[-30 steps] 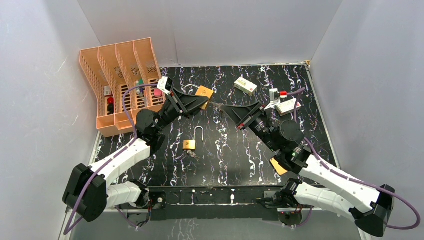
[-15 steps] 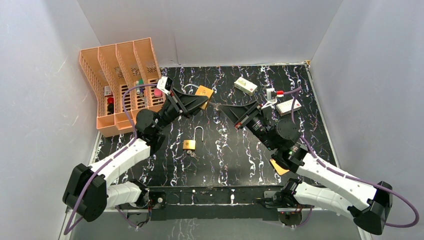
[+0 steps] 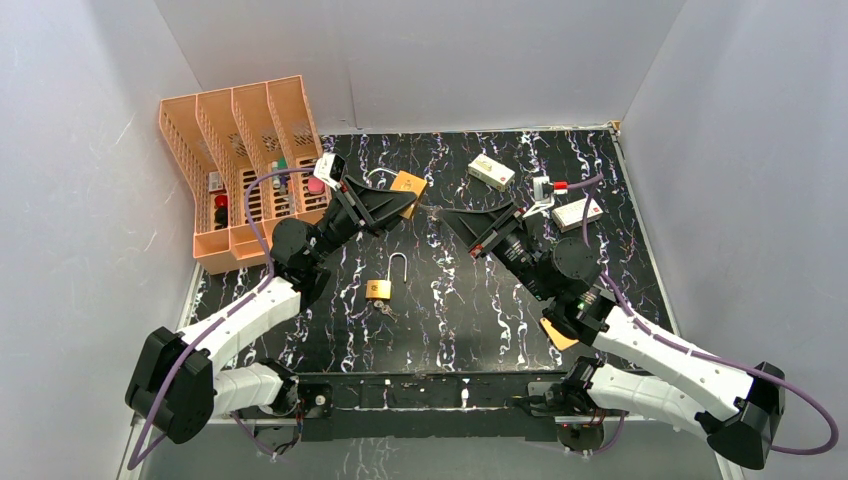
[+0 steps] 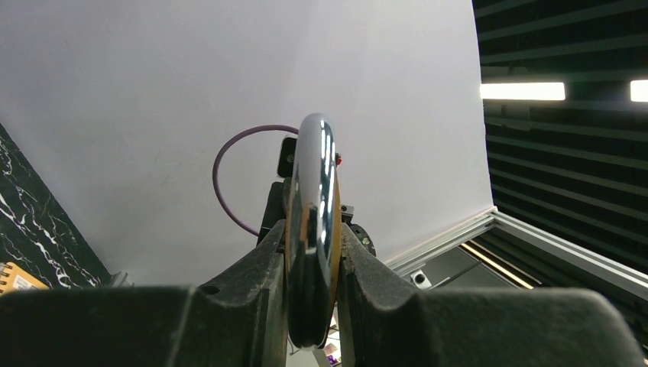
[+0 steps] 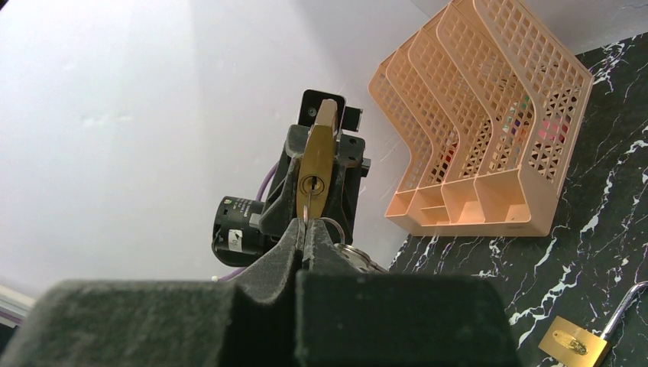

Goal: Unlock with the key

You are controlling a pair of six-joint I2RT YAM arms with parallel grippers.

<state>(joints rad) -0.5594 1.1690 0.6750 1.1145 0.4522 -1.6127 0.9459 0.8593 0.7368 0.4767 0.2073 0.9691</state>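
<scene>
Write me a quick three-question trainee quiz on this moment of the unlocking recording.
1. True or false: the left gripper is shut on a brass padlock.
2. Which holds the key at that padlock's keyhole? A) left gripper B) right gripper C) neither
3. Fill in: the loose padlock on the table has its shackle ___.
Key: 1 true; 2 B; 3 open.

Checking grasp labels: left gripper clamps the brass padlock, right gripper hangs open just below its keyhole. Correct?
No: the right gripper is shut, pinching the key at the keyhole, as the right wrist view shows. The rest holds: the left gripper clamps the brass padlock.
</scene>
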